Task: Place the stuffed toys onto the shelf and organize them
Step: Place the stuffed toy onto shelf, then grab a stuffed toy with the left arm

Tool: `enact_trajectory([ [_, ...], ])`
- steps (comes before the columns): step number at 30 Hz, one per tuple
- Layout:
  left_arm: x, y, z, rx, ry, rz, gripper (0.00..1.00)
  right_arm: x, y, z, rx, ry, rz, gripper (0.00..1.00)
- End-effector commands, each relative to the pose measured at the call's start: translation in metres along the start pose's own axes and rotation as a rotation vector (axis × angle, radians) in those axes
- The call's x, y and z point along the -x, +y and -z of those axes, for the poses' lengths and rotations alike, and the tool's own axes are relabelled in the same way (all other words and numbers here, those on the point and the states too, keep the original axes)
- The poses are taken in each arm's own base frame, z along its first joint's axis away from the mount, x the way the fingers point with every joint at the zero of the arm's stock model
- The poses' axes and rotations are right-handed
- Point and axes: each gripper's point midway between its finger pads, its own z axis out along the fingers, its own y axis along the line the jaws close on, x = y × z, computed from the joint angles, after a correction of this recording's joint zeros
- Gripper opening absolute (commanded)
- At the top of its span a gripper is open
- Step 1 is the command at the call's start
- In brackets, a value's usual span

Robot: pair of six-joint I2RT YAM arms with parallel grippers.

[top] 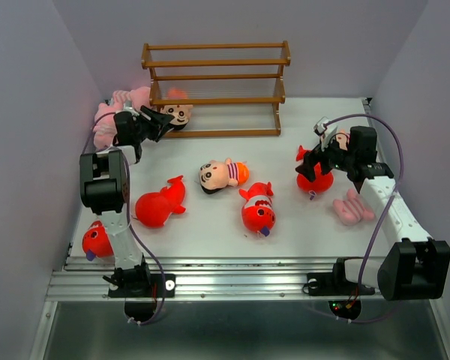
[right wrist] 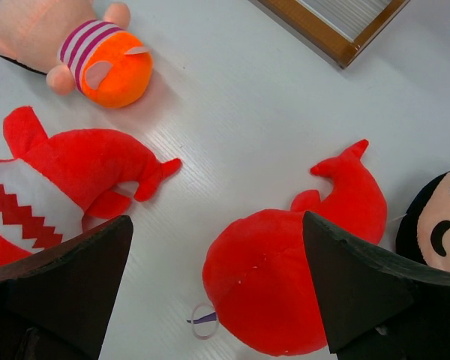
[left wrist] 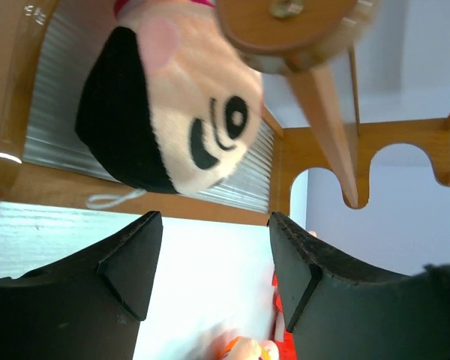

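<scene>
Logging near to far, we find one red fish (top: 97,241) at the near left edge of the table (top: 210,244). Mid-table lies the banded fish (top: 258,210), with a plain fish (top: 157,206) to its left and a pink frog (top: 352,208) to its right. The right gripper (right wrist: 217,221) hangs over the right fish (right wrist: 277,300), fingers spread wide; a purple loop (right wrist: 202,321) trails from that fish. The centre doll (top: 219,174) lies face up. The left gripper (left wrist: 214,217) stands spread and holds nothing, just before the shelf doll (left wrist: 172,112), which lies at the left end of the lowest tier of the shelf (top: 214,82). A pink plush heap (top: 118,112) lies far left.
</scene>
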Motion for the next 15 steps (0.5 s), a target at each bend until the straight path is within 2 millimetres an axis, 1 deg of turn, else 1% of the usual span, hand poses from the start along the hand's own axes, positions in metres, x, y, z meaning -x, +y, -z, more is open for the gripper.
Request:
enact_trajectory([
  [1, 0.009, -0.049, 0.022, -0.099, -0.032, -0.117, 0.69, 0.002, -0.002, -0.001, -0.008, -0.011, 0.027, 1.0],
  [3, 0.003, -0.045, 0.027, -0.087, -0.02, -0.119, 0.7, 0.002, -0.002, -0.001, -0.01, -0.01, 0.028, 1.0],
  [4, 0.003, -0.049, 0.031, -0.09, -0.023, -0.14, 0.7, 0.002, -0.002, -0.001, -0.01, -0.011, 0.029, 1.0],
  [5, -0.001, -0.044, 0.034, -0.076, -0.016, -0.142, 0.7, 0.002, -0.002, -0.001, -0.01, -0.011, 0.029, 1.0],
  [6, -0.003, -0.043, 0.038, -0.067, -0.013, -0.148, 0.7, 0.003, -0.002, 0.0, -0.01, -0.012, 0.03, 1.0],
  [7, -0.004, -0.048, 0.044, -0.073, -0.018, -0.181, 0.7, 0.002, -0.002, 0.0, -0.01, -0.011, 0.029, 1.0],
  [8, -0.011, -0.041, 0.048, -0.052, -0.005, -0.182, 0.7, 0.003, -0.002, 0.0, -0.01, -0.012, 0.028, 1.0],
  [9, -0.014, -0.039, 0.052, -0.046, 0.002, -0.196, 0.7, 0.002, -0.002, -0.001, -0.009, -0.012, 0.026, 1.0],
  [10, -0.015, -0.048, 0.06, -0.055, -0.005, -0.221, 0.7, 0.002, -0.002, -0.001, -0.009, -0.012, 0.024, 1.0],
  [11, -0.018, -0.047, 0.066, -0.054, 0.001, -0.261, 0.7, 0.002, -0.001, -0.001, -0.004, -0.013, 0.022, 1.0],
  [12, -0.03, -0.04, 0.073, -0.043, 0.029, -0.262, 0.7, 0.002, 0.0, -0.001, -0.002, -0.012, 0.02, 1.0],
  [13, -0.031, -0.055, 0.085, -0.072, 0.019, -0.301, 0.7, 0.002, 0.0, -0.001, -0.001, -0.013, 0.017, 1.0],
  [14, -0.042, -0.048, 0.093, -0.06, 0.037, -0.328, 0.7, 0.003, 0.0, -0.001, 0.002, -0.015, 0.016, 1.0],
  [15, -0.047, -0.065, 0.104, -0.089, 0.031, -0.372, 0.7, 0.002, 0.0, -0.002, 0.004, -0.013, 0.011, 1.0],
])
